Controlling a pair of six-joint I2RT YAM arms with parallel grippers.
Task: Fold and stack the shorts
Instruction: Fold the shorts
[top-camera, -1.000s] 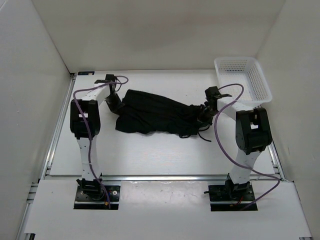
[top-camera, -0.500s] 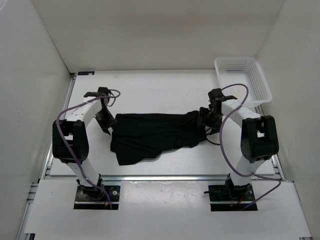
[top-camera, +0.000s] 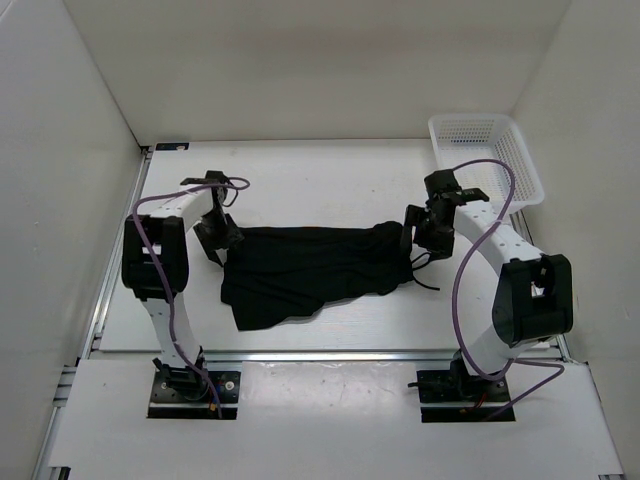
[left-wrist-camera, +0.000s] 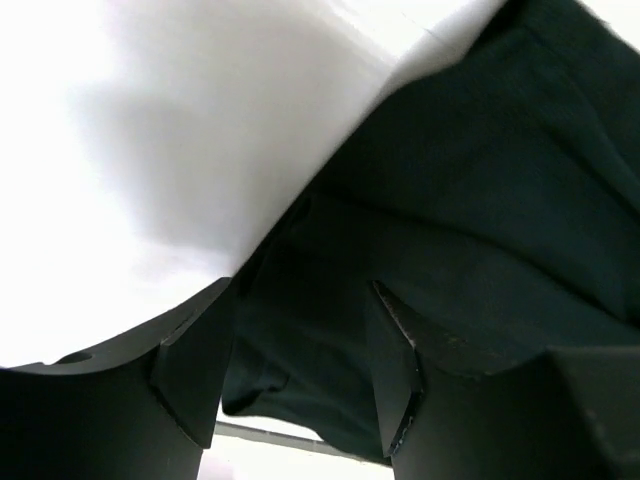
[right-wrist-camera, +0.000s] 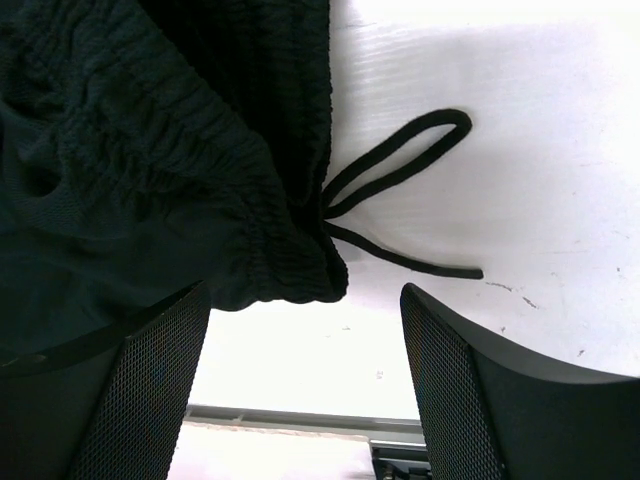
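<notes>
Shorts (top-camera: 310, 270): lying on bench (top-camera: 320, 180) between both arms, waistband rightward, drawstring (right-wrist-camera: 400, 170) loose.
Left hand (left-wrist-camera: 300, 300): fingers apart, gripping nothing, over fabric's left end.
Right hand (right-wrist-camera: 303, 295): spread wide, gripping nothing, above waistband.

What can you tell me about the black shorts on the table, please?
The shorts are plain black, soft-looking fabric, lying wrinkled and roughly flat across the white table, running left to right. The gathered waistband is at the right end, its thin dark drawstring trailing onto the table in a loop; the legs spread toward the near left. The left tool and right tool hover open at either end, gripping nothing.
</notes>
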